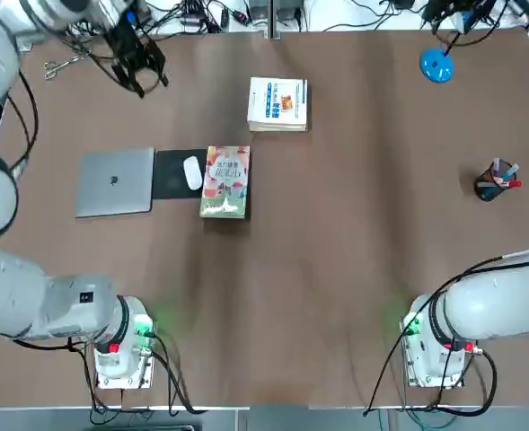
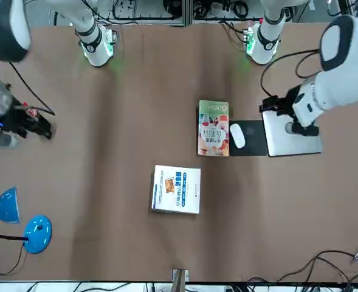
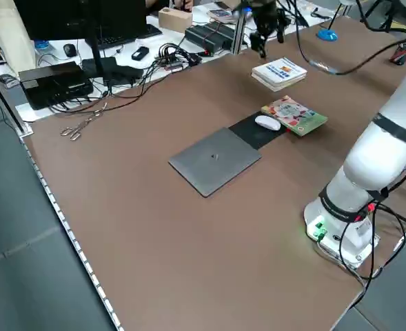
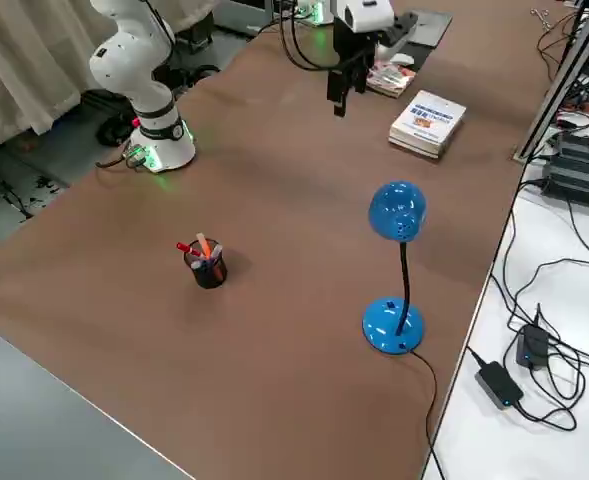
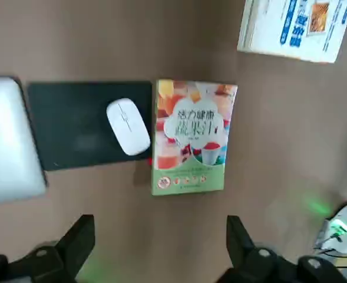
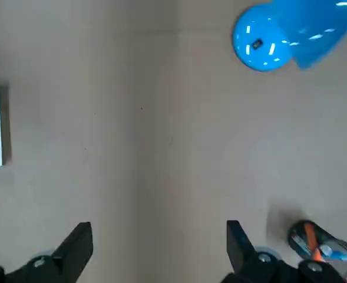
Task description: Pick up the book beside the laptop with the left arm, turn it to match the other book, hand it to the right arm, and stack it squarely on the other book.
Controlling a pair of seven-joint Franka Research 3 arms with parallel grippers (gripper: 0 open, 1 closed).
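The illustrated fruit-drink book lies flat on the desk, left of the middle between the side edges, its green end toward the robot's edge. The dark mouse pad reaches its left side, with the white mouse on the pad just beside the book. Left of the pad lies the closed silver laptop, nearer the desk's left edge. The thicker white-covered book lies apart from the illustrated one, to its right and closer to the far edge, its cover up. The left gripper hangs above the desk's left part, open and holding nothing. The right gripper is raised over the far right part, also open and empty. The blue lamp stands toward the far right corner; the pen holder is nearer the right edge.
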